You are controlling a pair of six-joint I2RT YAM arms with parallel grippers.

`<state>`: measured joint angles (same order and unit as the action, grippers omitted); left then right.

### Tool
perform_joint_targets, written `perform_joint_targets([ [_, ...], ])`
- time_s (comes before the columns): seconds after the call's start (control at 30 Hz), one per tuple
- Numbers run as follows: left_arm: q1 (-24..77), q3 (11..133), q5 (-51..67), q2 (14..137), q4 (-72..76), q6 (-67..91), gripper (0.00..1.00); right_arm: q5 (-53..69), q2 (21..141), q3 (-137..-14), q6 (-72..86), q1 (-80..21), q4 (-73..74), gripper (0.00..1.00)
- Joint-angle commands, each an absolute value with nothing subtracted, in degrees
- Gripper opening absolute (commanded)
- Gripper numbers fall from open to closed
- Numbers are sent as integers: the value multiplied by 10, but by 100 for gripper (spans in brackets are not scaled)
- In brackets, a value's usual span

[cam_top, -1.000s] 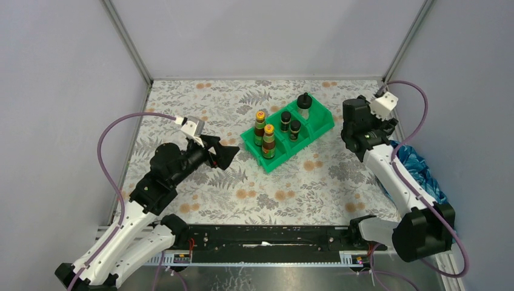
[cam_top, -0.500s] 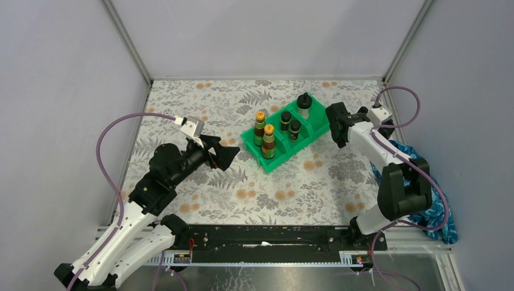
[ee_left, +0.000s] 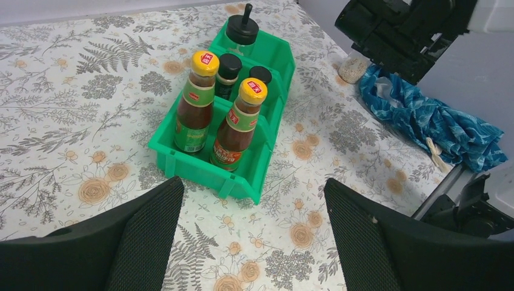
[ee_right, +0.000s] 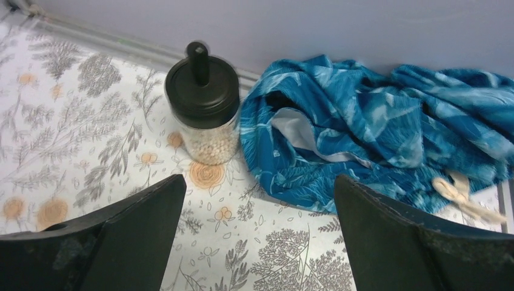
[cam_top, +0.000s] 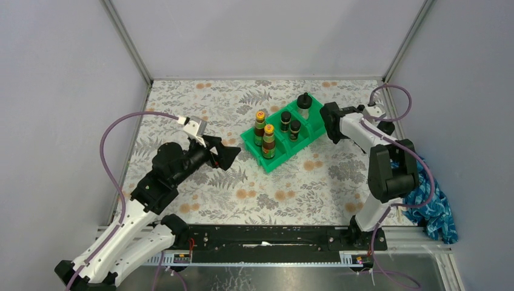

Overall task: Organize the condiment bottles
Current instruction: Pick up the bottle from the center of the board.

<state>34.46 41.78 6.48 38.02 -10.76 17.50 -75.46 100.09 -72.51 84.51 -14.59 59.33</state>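
In the top view a green bin (cam_top: 315, 130) holds two brown yellow-capped bottles (cam_top: 260, 124) (cam_top: 268, 141), two dark black-capped jars (cam_top: 285, 120) (cam_top: 295, 128) and one clear black-lidded jar (cam_top: 304, 103). The other clear black-lidded jar (ee_right: 203, 106) stands upright on the table outside the bin, beside a blue cloth. It shows ahead and left of my right gripper (ee_right: 256, 182), which is open, empty and apart from it. The right arm (cam_top: 363, 130) hides this jar in the top view. My left gripper (cam_top: 225, 154) is open and empty, left of the bin.
A crumpled blue cloth (cam_top: 427, 197) lies along the right wall and right of the loose jar in the right wrist view (ee_right: 363, 133). Walls with metal rails close the back and both sides. The table has a floral cover.
My right arm has folded and its gripper has turned and come lower. My left arm has barely moved. The bottles and the bin have not moved.
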Motion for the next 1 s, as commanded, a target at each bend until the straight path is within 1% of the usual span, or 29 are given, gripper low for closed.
perform_joint_targets([
  [0.0,348,424,55,388,-103,159,90,-742,933,-648,619,-133,319,99],
  [0.07,348,421,53,393,-99,155,90,-700,889,-584,505,-116,162,96],
  [0.1,348,420,52,396,-98,153,90,-699,880,-569,479,-113,119,96],
  [0.13,348,419,53,399,-96,151,90,-698,880,-568,470,-110,112,96],
  [0.23,348,414,54,407,-88,146,90,-708,908,-607,504,-102,187,97],
  [0.3,348,411,59,413,-84,144,90,-709,923,-619,518,-95,207,97],
  [0.73,349,404,65,446,-76,138,90,-677,961,-630,528,-34,213,99],
  [0.97,349,404,69,447,-76,135,90,-678,979,-635,518,-21,199,99],
])
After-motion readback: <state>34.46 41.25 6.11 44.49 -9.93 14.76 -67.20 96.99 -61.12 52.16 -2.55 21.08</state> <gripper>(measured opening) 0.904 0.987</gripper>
